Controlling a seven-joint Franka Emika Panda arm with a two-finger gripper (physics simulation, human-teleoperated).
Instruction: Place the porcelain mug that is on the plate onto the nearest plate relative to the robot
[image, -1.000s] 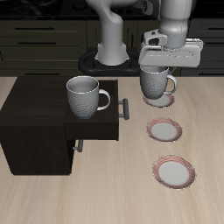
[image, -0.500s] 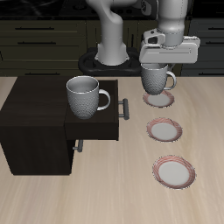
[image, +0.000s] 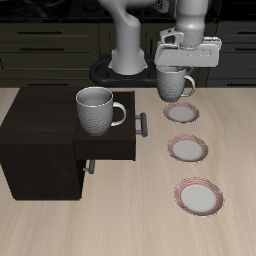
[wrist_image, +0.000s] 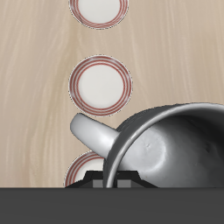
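The porcelain mug (image: 173, 85), grey-white with a dotted wall and a loop handle, hangs in the air with my gripper (image: 177, 71) shut on its rim. It touches no plate. It is above and slightly behind the farthest-back plate (image: 183, 113), which lies bare. Two matching plates (image: 187, 150) (image: 199, 195) lie in a row toward the table's front edge. In the wrist view the mug (wrist_image: 168, 150) fills the foreground with its handle (wrist_image: 90, 131) sticking out. Beyond it lie two plates (wrist_image: 101, 83) (wrist_image: 100, 8), and it partly hides a third (wrist_image: 84, 167).
A second, larger-looking grey mug (image: 95, 110) stands in a dark wooden cabinet's drawer (image: 112, 147), which is pulled open toward the plates. The robot base (image: 127, 60) stands just behind the held mug.
My gripper has risen with the mug and drifted a little back and toward the cabinet side. The farthest-back plate now shows fully. Nothing else has moved.
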